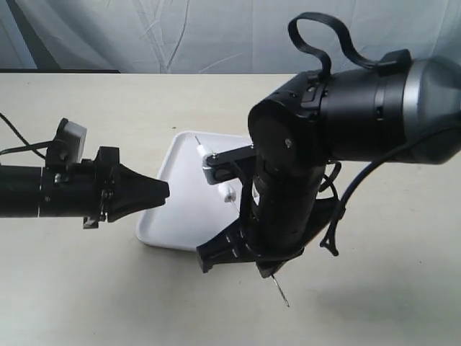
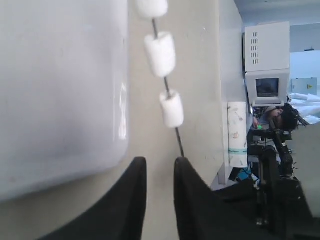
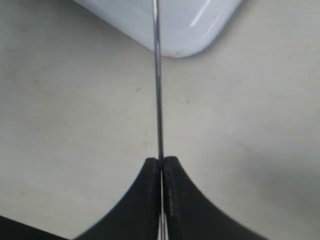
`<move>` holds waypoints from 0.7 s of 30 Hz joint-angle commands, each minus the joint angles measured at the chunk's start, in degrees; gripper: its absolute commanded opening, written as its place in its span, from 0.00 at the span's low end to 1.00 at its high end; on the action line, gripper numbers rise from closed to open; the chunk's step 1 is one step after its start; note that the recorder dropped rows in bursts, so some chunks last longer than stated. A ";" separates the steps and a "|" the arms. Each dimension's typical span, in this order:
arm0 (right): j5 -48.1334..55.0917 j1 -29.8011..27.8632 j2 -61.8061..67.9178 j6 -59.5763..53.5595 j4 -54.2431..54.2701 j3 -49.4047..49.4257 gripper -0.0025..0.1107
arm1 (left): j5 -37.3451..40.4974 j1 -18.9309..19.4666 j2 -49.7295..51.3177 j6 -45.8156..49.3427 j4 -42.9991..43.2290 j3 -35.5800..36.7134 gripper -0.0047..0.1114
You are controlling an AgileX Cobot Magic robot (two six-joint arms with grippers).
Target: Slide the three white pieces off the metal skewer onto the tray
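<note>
The metal skewer (image 3: 158, 90) runs from my right gripper (image 3: 161, 159), which is shut on it, out over the corner of the tray (image 3: 190, 30). In the exterior view the skewer's back end (image 1: 281, 290) sticks out below the right arm, and two white pieces (image 1: 202, 151) (image 1: 229, 193) show over the tray (image 1: 176, 216). The left wrist view shows three white pieces (image 2: 151, 6) (image 2: 160, 54) (image 2: 172, 108) threaded on the skewer (image 2: 178, 140). My left gripper (image 2: 159, 161) is open by a narrow gap, holding nothing, with the skewer's tip well away from the fingertips.
The bulky right arm (image 1: 302, 166) hangs over the tray's right side and hides part of the skewer. A beige tabletop (image 1: 108, 288) lies all round the tray. A grey cloth backdrop (image 1: 216, 36) closes the far edge.
</note>
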 commanded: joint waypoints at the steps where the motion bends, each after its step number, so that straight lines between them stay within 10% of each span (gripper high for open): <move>1: -4.89 0.22 -0.57 1.54 6.09 2.82 0.02 | -4.07 -0.51 0.14 -1.00 -0.51 -3.41 0.21; 21: -10.95 8.02 -0.57 10.37 11.51 3.52 0.02 | -4.20 -4.59 5.89 -1.92 -0.51 -8.10 0.43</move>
